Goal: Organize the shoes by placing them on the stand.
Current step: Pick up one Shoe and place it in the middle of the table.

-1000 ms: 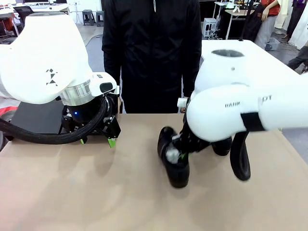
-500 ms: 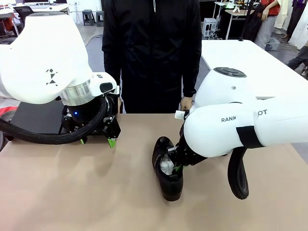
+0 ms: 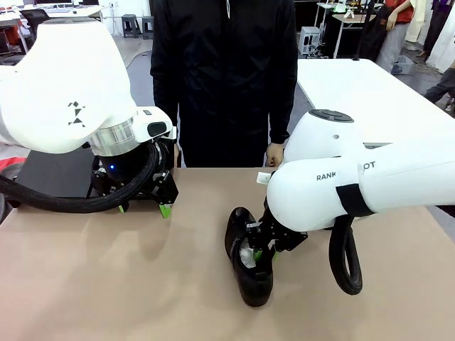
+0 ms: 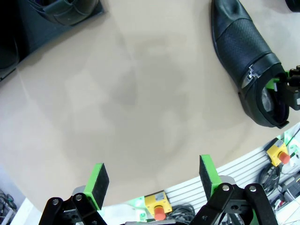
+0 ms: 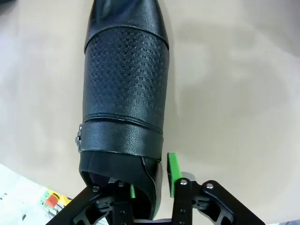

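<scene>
A tan table (image 3: 142,284) fills my front view, with a person (image 3: 224,78) in a black jacket standing at 12 o'clock and white tables beyond.

Just toward 5 o'clock from the table's middle sits one glossy black dress shoe (image 3: 250,273). It is sole down on the bare top, toe toward 11 o'clock. It is not on the stand (image 3: 53,174), which lies well apart at 9 o'clock, behind my left arm.

The right gripper (image 3: 264,252) is down at the shoe's heel. In the right wrist view its fingers straddle the side wall of the collar, one green pad inside and one outside. That is a sensible hold, since the collar is the only thin, stiff edge on a slip-on. The outer pad looks slightly off the leather, as the gripper is opening to release the shoe.

The left gripper (image 3: 143,208) hovers near the stand with its jaws wide apart and nothing between them. I judge it is waiting there to carry the shoe the last stretch.

The only readable print is "RANK" and "OT" on the right arm (image 3: 355,185). The shoe's metal buckle (image 5: 77,138) shows no legible brand.
</scene>
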{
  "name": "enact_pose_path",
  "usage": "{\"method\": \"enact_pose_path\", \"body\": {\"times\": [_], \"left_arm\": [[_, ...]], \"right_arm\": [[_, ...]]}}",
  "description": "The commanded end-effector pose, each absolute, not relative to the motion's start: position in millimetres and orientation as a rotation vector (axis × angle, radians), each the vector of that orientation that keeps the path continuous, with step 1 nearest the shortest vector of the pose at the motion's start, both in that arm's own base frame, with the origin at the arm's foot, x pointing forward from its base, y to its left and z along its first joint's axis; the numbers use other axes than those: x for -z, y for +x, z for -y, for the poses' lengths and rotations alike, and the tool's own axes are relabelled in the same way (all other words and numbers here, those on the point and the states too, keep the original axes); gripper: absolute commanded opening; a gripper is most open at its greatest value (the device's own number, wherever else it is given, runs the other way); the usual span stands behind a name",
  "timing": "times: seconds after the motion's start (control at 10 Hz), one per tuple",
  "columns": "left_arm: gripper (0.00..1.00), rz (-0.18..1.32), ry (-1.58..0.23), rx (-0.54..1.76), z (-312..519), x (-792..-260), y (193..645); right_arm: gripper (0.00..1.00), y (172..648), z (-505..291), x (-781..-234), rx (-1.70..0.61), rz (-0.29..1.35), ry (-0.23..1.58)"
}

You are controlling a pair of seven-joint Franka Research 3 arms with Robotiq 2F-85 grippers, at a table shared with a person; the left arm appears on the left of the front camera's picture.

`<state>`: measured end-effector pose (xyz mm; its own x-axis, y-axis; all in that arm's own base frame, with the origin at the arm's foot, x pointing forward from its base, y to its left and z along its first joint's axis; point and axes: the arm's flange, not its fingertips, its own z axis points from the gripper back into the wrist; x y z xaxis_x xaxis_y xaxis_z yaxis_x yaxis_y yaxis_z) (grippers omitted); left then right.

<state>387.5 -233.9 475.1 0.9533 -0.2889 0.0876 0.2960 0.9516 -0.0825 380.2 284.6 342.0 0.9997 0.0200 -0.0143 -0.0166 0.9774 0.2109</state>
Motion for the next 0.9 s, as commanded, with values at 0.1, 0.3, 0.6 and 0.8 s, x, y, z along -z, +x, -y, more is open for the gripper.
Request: {"method": "enact_pose_path", "body": {"times": [0.1, 0.3, 0.6, 0.8], "left_arm": [[1.0, 0.08, -0.102, 0.296, 232.9, -476.2, 388.6], [1.0, 0.08, -0.102, 0.296, 232.9, -476.2, 388.6], [1.0, 0.08, -0.102, 0.296, 232.9, -476.2, 388.6], [1.0, 0.08, -0.102, 0.296, 232.9, -476.2, 388.6]], "right_arm": [[1.0, 384.2, -282.2, -350.6, -0.024, -0.04, 0.237], [1.0, 381.7, -280.5, -364.2, -0.053, -0.035, 0.198], [1.0, 374.7, -287.0, -369.7, -0.159, -0.193, 0.016], [1.0, 373.9, -285.1, -362.4, -0.051, -0.066, 0.19]]}}
